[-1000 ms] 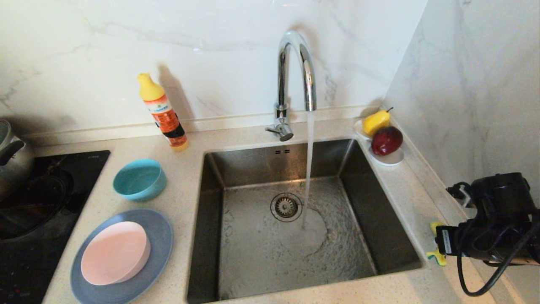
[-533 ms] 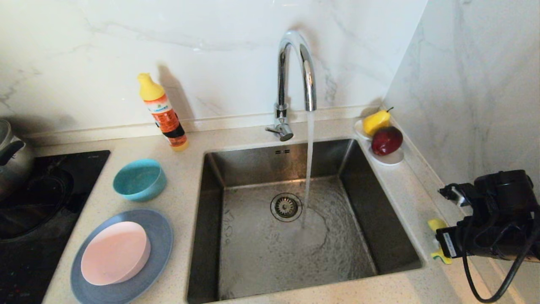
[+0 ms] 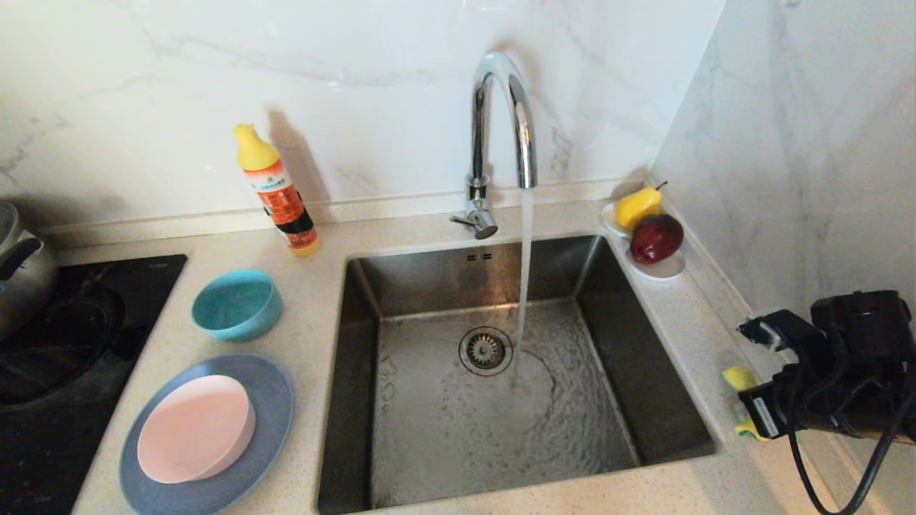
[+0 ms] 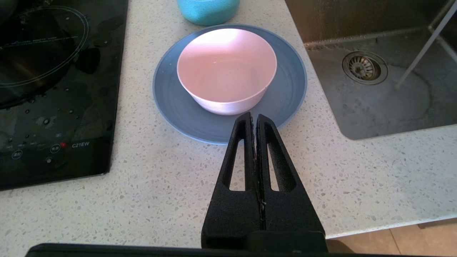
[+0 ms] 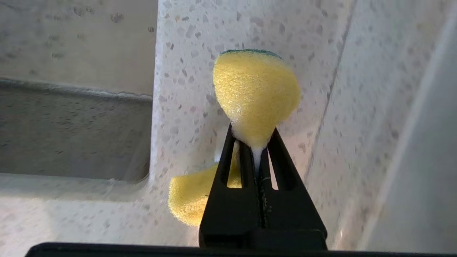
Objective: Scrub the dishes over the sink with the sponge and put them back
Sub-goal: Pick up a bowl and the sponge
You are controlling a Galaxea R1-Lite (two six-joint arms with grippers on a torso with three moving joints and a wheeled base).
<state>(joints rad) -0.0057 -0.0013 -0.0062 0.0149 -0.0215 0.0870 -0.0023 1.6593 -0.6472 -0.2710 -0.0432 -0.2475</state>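
Observation:
The yellow sponge [image 5: 255, 92] with its green scouring side is pinched in the middle by my right gripper [image 5: 254, 137], which is shut on it. Its two ends bulge out over the counter strip right of the sink [image 3: 372, 286]; the sponge [image 3: 737, 377] peeks out beside my right arm [image 3: 844, 372]. The pink bowl [image 3: 195, 428] sits in the grey-blue plate [image 3: 268, 400], with the teal bowl [image 3: 236, 304] behind them, all left of the sink. My left gripper [image 4: 254, 116] is shut and empty, just in front of the plate [image 4: 285, 92].
The faucet [image 3: 501, 121] runs water into the basin near the drain strainer [image 3: 485, 350]. A detergent bottle [image 3: 275, 189] stands at the back wall. A white dish with pear and apple [image 3: 655, 268] sits at the back right. A cooktop [image 3: 64, 357] lies at the left.
My right wrist has turned and shifted slightly with the sponge in its grip. The dishes have not moved, and water keeps running.

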